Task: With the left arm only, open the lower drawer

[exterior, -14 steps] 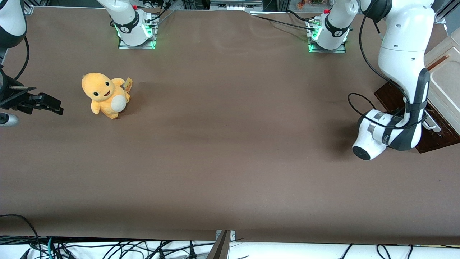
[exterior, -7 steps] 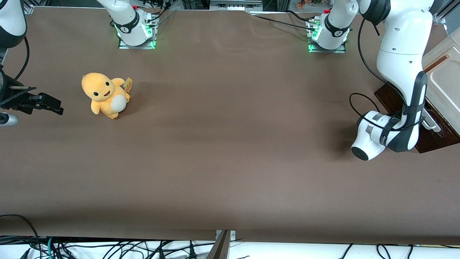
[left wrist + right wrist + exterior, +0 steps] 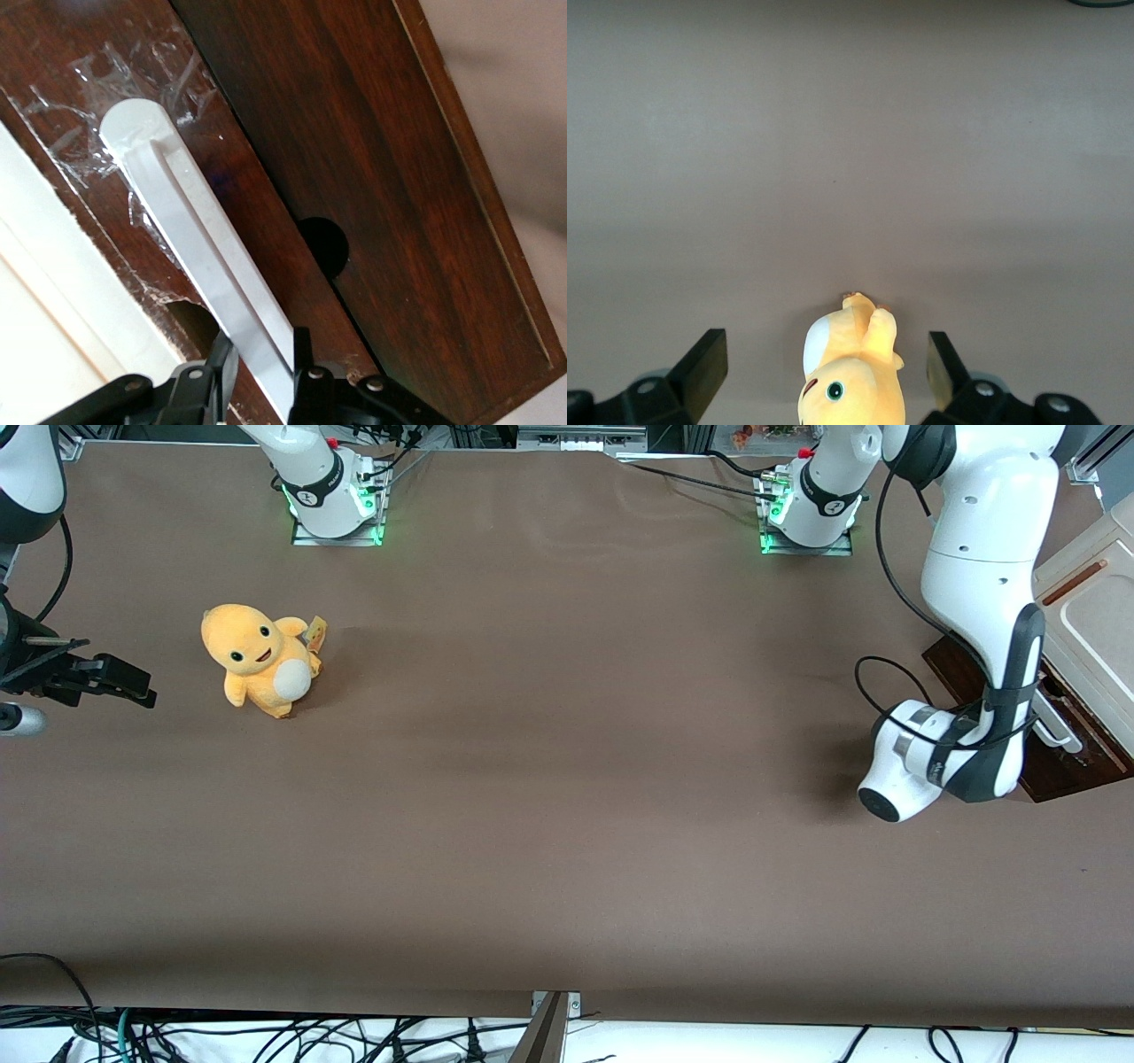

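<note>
The lower drawer's dark brown front lies at the working arm's end of the table, below the cream cabinet panel. Its long white bar handle shows beside the left arm's wrist. The left arm bends down over the drawer and hides its gripper in the front view. In the left wrist view the black gripper is shut on the white handle, one finger on each side of the bar. The scratched brown front lies under the handle.
A yellow plush toy sits on the brown table toward the parked arm's end, and also shows in the right wrist view. Two arm bases stand at the edge farthest from the camera. Cables hang below the near edge.
The left arm's wrist and forearm have moved a little toward the parked arm's end of the table, still at the handle. The cream cabinet panel has stayed where it was.
</note>
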You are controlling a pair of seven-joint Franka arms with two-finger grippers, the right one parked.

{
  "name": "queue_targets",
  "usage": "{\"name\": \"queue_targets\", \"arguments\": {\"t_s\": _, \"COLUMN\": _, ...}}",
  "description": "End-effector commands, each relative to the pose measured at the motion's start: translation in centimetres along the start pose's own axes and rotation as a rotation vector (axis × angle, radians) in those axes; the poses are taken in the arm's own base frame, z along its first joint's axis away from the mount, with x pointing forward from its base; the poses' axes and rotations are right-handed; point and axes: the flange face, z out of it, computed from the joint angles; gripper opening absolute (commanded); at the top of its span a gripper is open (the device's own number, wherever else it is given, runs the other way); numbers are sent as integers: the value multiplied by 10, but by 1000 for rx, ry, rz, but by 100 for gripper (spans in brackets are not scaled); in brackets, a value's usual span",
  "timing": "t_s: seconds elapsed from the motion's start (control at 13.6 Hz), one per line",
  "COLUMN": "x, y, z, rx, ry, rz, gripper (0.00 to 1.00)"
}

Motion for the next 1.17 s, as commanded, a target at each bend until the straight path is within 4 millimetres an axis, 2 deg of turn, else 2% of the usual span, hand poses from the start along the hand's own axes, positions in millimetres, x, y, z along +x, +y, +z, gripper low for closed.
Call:
{"name": "queue_targets", "arguments": {"t_s": 0.0, "x": -1, "y": 9, "z": -34, "rx": -1, "ry": 6, "rz": 33, "gripper": 0}}
{"name": "queue_targets", "arguments": {"t_s": 0.29, "x": -9, "y": 21, "z": -65, "rx": -45, "ry": 25, "rz": 40, "gripper": 0}}
{"name": "queue_targets", "arguments": {"t_s": 0.51, "x": -15, "y": 23, "z": -79, "rx": -72, "ry": 30, "rz": 41, "gripper": 0}}
{"name": "queue_targets", "arguments": {"t_s": 0.59, "x": -15, "y": 22, "z": -81, "rx": -79, "ry": 32, "rz": 39, "gripper": 9}}
{"name": "queue_targets", "arguments": {"t_s": 0.66, "x": -15, "y": 20, "z": -81, "rx": -80, "ry": 33, "rz": 39, "gripper": 64}}
{"name": "queue_targets", "arguments": {"t_s": 0.73, "x": -16, "y": 15, "z": -84, "rx": -93, "ry": 38, "rz": 43, "gripper": 73}}
{"name": "queue_targets", "arguments": {"t_s": 0.81, "x": -16, "y": 6, "z": -94, "rx": -138, "ry": 48, "rz": 68, "gripper": 94}}
{"name": "queue_targets", "arguments": {"t_s": 0.88, "x": -18, "y": -3, "z": -103, "rx": -199, "ry": 53, "rz": 65, "gripper": 100}}
{"name": "queue_targets", "arguments": {"t_s": 1.1, "x": -26, "y": -29, "z": -126, "rx": -362, "ry": 65, "rz": 45, "gripper": 100}}
